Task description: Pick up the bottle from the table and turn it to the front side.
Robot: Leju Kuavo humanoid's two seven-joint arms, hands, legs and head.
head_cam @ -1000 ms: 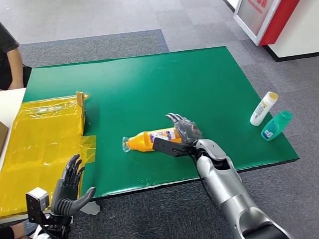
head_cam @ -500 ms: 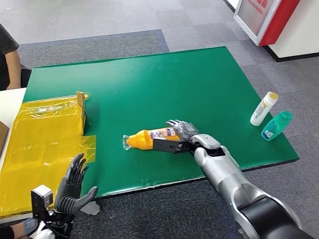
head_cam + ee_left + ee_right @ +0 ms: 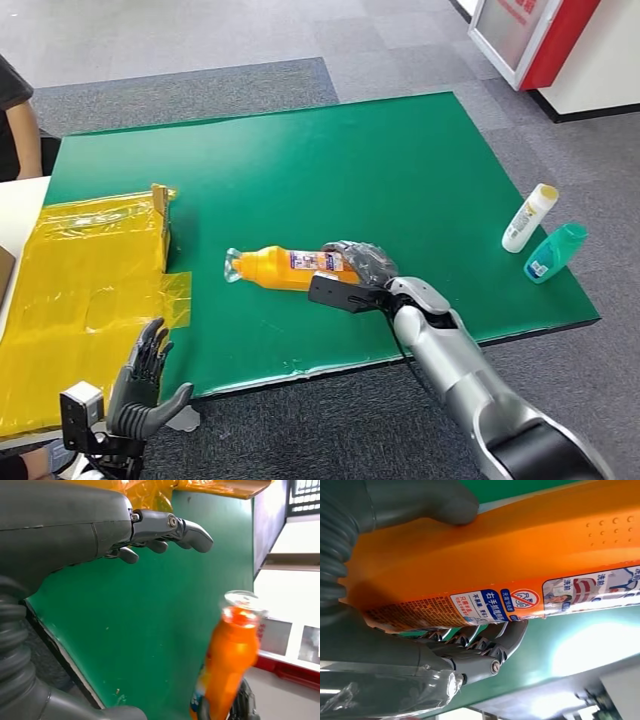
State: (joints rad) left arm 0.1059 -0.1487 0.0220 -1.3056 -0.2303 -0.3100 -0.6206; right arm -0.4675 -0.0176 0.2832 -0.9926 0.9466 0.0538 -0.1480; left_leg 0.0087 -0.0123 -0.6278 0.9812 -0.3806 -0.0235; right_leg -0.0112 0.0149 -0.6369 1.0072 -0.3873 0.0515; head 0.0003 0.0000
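An orange bottle (image 3: 283, 268) with a clear cap lies lengthwise over the green table (image 3: 302, 170), cap pointing left. My right hand (image 3: 361, 270) grips its base end, thumb on one side and fingers curled under the printed label (image 3: 531, 602). In the right wrist view the orange bottle (image 3: 516, 555) sits between thumb and fingers (image 3: 486, 645). My left hand (image 3: 143, 385) hangs open off the table's near edge, fingers spread. The left wrist view has the bottle (image 3: 230, 650) cap-first, and my left hand's fingers (image 3: 170, 530) holding nothing.
Yellow plastic sheeting (image 3: 83, 290) with a small cardboard piece (image 3: 161, 215) covers the table's left end. A white bottle (image 3: 528, 217) and a teal bottle (image 3: 555, 251) stand at the right edge. A person's arm (image 3: 19, 120) is at the far left. A red-and-white cabinet (image 3: 543, 40) stands behind.
My right hand has closed around the bottle's base and the bottle has shifted left and up, its cap end now further left. My left hand dropped slightly.
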